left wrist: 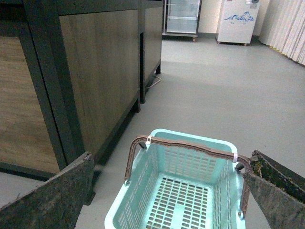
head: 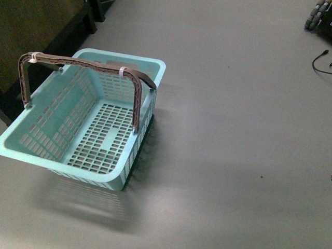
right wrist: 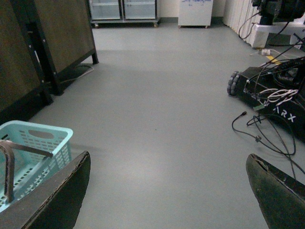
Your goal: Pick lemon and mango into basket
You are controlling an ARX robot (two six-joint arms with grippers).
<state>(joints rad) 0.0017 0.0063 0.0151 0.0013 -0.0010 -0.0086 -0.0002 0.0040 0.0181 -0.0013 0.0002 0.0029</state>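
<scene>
The light teal basket (head: 39, 155) stands on the grey floor at the left of the front view, its brown handle (head: 83, 63) upright with white ties, and nothing lies inside it. The left wrist view looks down into the same basket (left wrist: 190, 138), with my left gripper (left wrist: 174, 191) open above it. My right gripper (right wrist: 169, 191) is open over bare floor, with the basket (right wrist: 57, 136) off to one side. Neither gripper shows in the front view. The lemon and the mango are out of view.
Dark wooden cabinets (left wrist: 90, 71) stand close beside the basket. Another robot base (right wrist: 276, 95) with loose cables (right wrist: 257, 129) sits on the floor off to the right. A cable end (head: 321, 59) shows at the front view's far right. White and glass-door fridges (left wrist: 181, 16) stand far back.
</scene>
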